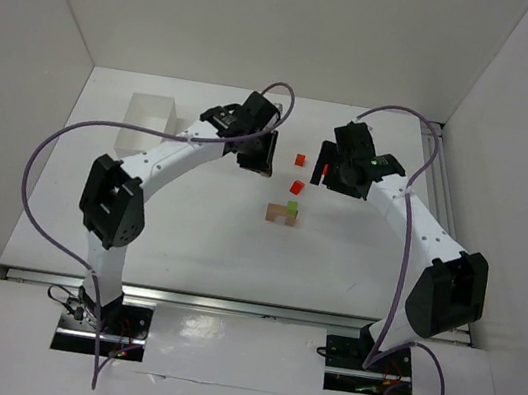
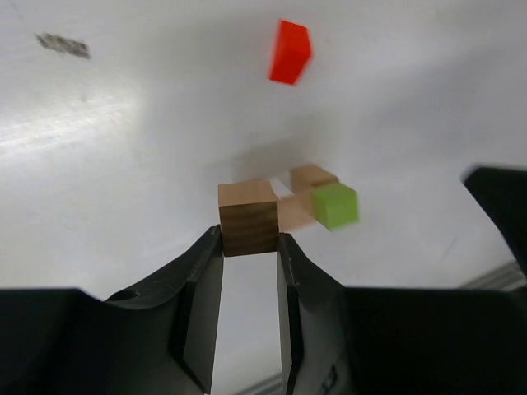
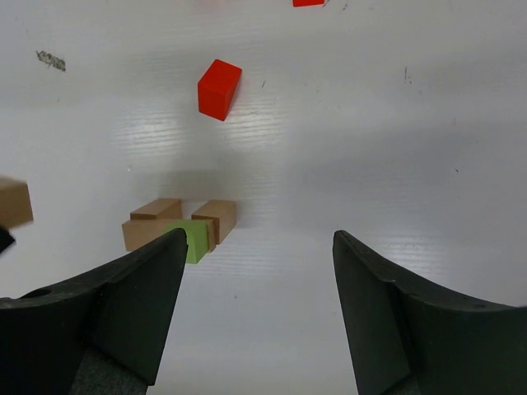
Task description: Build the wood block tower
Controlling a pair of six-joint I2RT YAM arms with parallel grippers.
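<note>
The left pincer (image 2: 249,241) clamps a tan block (image 2: 247,216) by its side faces, leaving top and underside free, probably so it can be set flat on the started tower (image 3: 169,224). That base, tan pieces with a lime green block (image 2: 335,205) touching them, sits mid-tabletop (image 1: 198,227), between both arms. The right pincer (image 3: 257,284) hovers wide, holding nothing, seemingly keeping clear; a loose red block (image 3: 219,89) lies just beyond the base

White table (image 1: 195,247): tan blocks (image 3: 177,220) w/ green block (image 3: 194,240) touching, just ahead of R jaws, left side; red block (image 3: 219,89) farther ahead. White box (image 1: 149,126) well left of L jaws.
</note>
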